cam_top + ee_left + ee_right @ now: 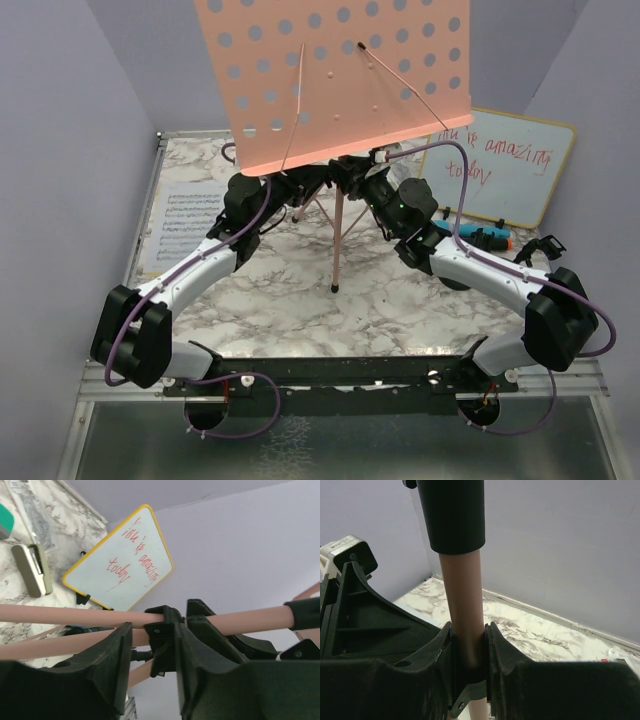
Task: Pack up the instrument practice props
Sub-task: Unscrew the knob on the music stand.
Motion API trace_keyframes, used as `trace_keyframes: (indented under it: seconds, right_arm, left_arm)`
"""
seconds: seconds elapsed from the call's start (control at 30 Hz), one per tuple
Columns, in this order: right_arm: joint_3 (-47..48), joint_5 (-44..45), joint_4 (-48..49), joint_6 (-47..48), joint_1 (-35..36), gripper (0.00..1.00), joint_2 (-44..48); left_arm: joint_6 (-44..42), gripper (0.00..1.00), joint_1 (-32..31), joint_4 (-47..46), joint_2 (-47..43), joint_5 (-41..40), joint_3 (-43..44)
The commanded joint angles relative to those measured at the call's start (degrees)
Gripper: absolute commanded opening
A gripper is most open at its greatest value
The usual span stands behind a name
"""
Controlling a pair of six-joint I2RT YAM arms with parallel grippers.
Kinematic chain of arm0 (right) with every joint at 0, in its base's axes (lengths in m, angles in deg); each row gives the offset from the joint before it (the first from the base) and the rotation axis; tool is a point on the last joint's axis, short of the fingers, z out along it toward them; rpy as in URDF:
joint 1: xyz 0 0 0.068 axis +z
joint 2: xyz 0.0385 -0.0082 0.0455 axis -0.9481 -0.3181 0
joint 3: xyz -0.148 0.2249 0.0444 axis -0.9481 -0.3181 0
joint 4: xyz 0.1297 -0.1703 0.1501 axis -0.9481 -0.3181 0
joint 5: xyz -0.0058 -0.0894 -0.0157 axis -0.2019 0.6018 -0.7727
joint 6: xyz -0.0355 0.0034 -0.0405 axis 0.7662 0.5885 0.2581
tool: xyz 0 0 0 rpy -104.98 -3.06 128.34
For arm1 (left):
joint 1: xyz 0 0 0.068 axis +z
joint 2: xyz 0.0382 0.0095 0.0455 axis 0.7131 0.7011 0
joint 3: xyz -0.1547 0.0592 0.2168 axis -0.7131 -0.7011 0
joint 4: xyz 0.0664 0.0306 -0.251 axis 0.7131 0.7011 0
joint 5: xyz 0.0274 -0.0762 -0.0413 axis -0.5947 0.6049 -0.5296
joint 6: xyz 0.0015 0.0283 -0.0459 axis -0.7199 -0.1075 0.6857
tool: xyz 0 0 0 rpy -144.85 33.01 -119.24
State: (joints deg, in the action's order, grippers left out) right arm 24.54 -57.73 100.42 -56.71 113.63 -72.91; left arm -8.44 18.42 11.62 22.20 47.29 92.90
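Observation:
The pink perforated music rack point(335, 75) stands on its tripod in the middle of the table, its pole point(338, 240) upright. My right gripper point(360, 175) point(468, 630) is shut on the pink pole point(462, 595), just under a black sleeve point(452, 515). My left gripper point(300, 188) point(152, 630) is open around a black collar point(162, 640) on the pole point(60, 615); one finger touches the collar and a gap shows at the other. Sheet-music pages point(185, 225) lie flat at the left. A blue microphone point(490, 238) lies beside my right arm.
A yellow-framed whiteboard point(500, 165) point(125, 560) with red writing leans at the back right. A small stapler point(32, 570) and a green eraser point(5, 522) lie on the marble top. Purple walls close in the sides and back.

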Motion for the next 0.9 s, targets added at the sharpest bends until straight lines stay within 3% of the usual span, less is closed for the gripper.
trace_keyframes:
  seconds: [0.0, 0.07, 0.17, 0.6, 0.87]
  right_arm:
    - [-0.4, 4.0, -8.2, -2.1, -1.0, 0.00, -1.5]
    - [-0.5, 4.0, -8.2, -2.2, -1.0, 0.00, -1.4]
    - [-0.7, 4.1, -8.1, -2.1, -1.0, 0.00, -1.3]
    - [-1.2, 5.4, -8.1, -3.8, -1.0, 0.00, -0.3]
    - [-0.8, 6.0, -9.3, -4.1, -1.0, 0.00, -0.3]
  left_arm:
    - [-1.7, 0.35, -0.1, 1.5, 0.8, 2.7, 0.9]
    - [-1.4, 0.24, -0.2, 1.5, 0.8, 2.9, 0.8]
    - [0.9, 0.01, -0.2, 1.5, 0.1, 2.5, -0.1]
    - [23.8, 0.00, -0.8, -0.6, -2.9, 0.7, -5.1]
    - [25.2, 0.00, -0.8, -0.4, -2.8, -2.0, -8.7]
